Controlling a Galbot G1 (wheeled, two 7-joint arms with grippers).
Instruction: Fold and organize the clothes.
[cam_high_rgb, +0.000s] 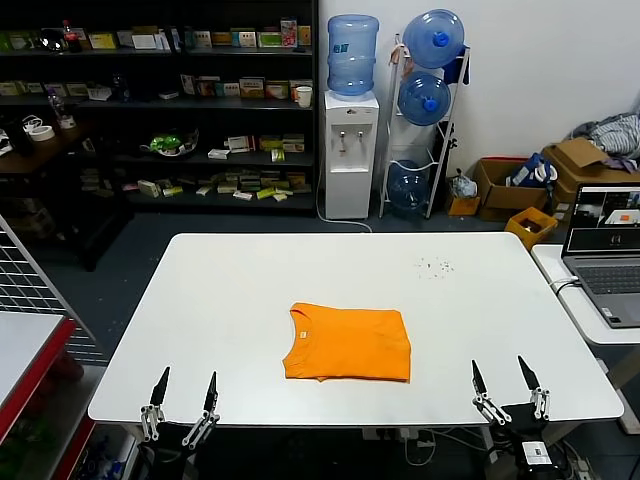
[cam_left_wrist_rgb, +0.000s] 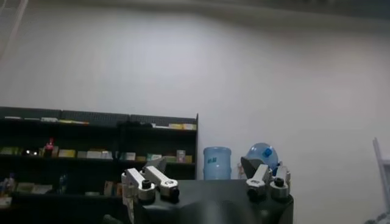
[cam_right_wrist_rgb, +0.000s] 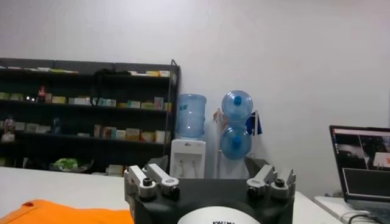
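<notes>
An orange T-shirt lies folded into a neat rectangle at the middle of the white table, round neck to the left, no lettering showing. My left gripper is open and empty at the table's front left edge, fingers pointing up. My right gripper is open and empty at the front right edge, pointing level and forward. Both stand well clear of the shirt. The right wrist view shows a corner of the orange shirt beside the open right gripper. The left wrist view shows only the open left gripper and the room.
An open laptop sits on a side table at the right. A wire-mesh rack and a red-edged table stand at the left. Shelves, a water dispenser, bottles and cardboard boxes line the back wall.
</notes>
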